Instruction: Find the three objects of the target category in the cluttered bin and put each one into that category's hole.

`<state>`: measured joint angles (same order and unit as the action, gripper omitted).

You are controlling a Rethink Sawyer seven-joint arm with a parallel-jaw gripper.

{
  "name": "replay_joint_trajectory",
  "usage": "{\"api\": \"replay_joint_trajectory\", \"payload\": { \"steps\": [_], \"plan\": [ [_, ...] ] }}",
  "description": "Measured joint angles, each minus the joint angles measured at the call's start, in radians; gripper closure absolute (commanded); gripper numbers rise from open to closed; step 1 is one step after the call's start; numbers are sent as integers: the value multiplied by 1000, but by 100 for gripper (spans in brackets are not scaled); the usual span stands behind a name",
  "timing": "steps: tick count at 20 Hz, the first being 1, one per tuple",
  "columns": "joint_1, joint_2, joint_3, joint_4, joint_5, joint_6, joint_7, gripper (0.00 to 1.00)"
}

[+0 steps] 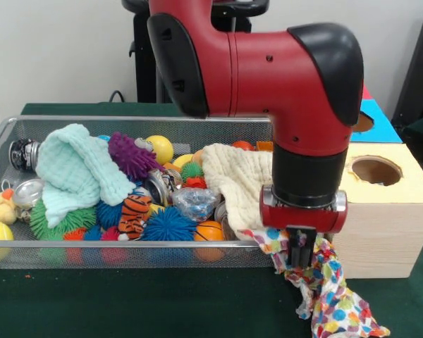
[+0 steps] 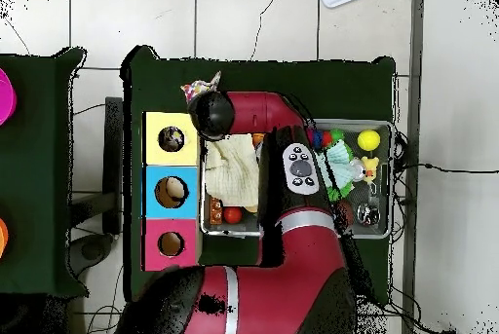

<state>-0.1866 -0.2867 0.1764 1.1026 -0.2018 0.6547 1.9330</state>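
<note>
The wire mesh bin (image 1: 127,244) holds a heap of toys and cloths. My gripper (image 1: 301,252) hangs at the bin's front right corner, shut on a thin white fabric piece with coloured blotches (image 1: 331,299). The fabric trails from the bin's edge down onto the green table. It also shows in the overhead view (image 2: 201,88), beyond the arm's wrist. The yellow-faced hole (image 1: 376,170) is in the wood-grain box just right of the gripper, and shows in the overhead view (image 2: 172,138). Another blotched piece is visible in the yellow-faced hole; the gripper itself is hidden under the wrist in the overhead view.
A mint-green waffle cloth (image 1: 74,172) lies at the bin's left and a cream waffle cloth (image 1: 236,176) at its right, among spiky balls, a tiger toy (image 1: 135,211) and cans. The blue-faced box (image 2: 171,192) and the red-faced box (image 2: 171,243) stand beside the yellow one.
</note>
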Motion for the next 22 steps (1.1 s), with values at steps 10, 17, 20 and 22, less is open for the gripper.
{"api": "replay_joint_trajectory", "payload": {
  "steps": [10,17,20,22],
  "plan": [
    [4,-142,0,55,10,1,0,100],
    [5,-218,0,56,26,28,0,100],
    [5,-237,0,56,30,34,0,0],
    [6,-241,0,56,31,34,0,0]
  ]
}}
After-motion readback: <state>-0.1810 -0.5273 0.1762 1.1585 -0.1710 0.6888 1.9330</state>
